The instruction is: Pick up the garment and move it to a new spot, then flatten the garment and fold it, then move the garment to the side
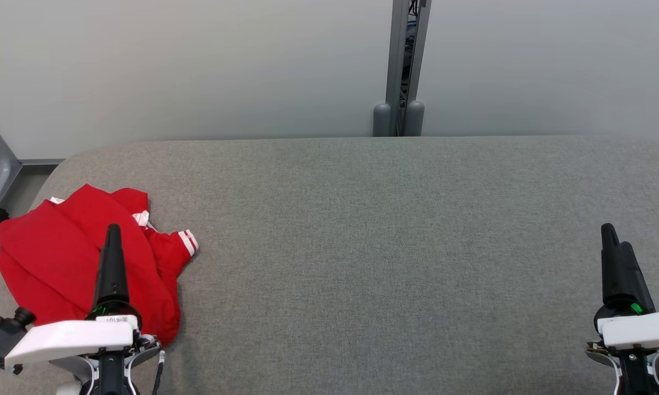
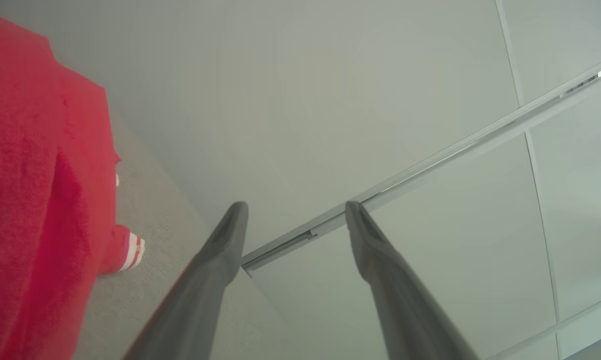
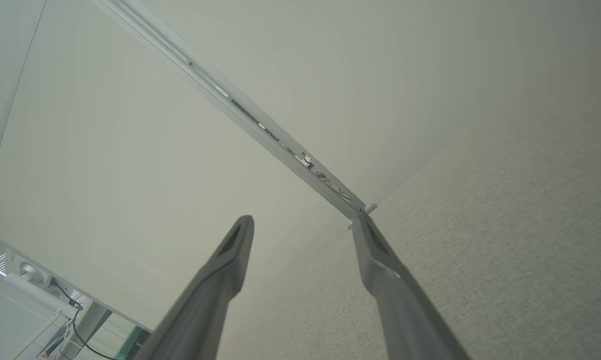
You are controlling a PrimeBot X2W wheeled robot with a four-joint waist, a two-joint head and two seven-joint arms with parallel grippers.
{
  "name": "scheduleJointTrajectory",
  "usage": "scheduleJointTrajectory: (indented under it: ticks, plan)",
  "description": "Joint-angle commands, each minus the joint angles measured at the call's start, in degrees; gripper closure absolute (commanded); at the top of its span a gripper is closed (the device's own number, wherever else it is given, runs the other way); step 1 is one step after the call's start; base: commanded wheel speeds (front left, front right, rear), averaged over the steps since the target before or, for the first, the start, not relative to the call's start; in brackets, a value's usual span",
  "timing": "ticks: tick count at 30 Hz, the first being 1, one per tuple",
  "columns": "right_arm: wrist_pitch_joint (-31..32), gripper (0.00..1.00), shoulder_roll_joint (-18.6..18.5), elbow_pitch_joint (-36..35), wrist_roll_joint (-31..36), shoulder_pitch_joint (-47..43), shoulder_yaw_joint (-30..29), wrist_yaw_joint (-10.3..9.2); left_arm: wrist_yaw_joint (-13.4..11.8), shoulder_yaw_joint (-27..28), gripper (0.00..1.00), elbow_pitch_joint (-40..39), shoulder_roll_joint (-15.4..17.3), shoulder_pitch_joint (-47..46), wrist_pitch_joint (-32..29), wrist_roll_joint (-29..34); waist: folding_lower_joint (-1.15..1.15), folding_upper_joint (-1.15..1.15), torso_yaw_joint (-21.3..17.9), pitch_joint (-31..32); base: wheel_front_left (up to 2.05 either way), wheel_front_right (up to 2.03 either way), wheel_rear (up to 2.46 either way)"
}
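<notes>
A crumpled red garment (image 1: 50, 263) with white-striped cuffs is seen at the tabletop's (image 1: 390, 247) left edge, while the left gripper (image 2: 295, 205) and right gripper (image 3: 303, 220) are held spread and empty, and the left gripper's label (image 1: 113, 319) can be partly read.

Crumpled red garment (image 1: 55, 258), table's left.

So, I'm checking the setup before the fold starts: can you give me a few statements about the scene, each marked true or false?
1. The red garment lies at the left end of the grey table. True.
2. The left tool stands open and holds nothing. True.
3. The right tool is shut on the garment. False: it is open and empty, over the table's right side, far from the garment.
4. The garment is folded flat in the middle of the table. False: it lies bunched up and unfolded.
5. One cuff of the garment has white stripes. True.
</notes>
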State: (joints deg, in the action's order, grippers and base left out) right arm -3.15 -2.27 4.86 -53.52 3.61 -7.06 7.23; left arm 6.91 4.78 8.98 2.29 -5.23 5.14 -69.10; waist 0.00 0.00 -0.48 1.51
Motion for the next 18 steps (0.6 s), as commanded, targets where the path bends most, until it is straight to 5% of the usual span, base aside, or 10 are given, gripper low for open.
scheduleJointTrajectory:
  ticks: [1, 18]
  plan:
    - [-0.67, 0.0, -0.59, -1.01, 1.74, 1.28, 0.09, 0.26, -0.21, 0.18, 0.0, -1.47, 0.4, -0.89, 0.35, 1.59, 0.0, 0.0, -0.01, -0.01, 0.0, 0.0, 0.0]
    - [-3.86, 0.0, -0.94, -4.36, 23.23, 1.34, 2.7, 0.3, -6.71, -6.38, 0.0, -9.92, 0.48, 0.56, 3.06, 23.21, 0.0, 0.0, -0.19, 0.09, 0.0, 0.0, 0.0]
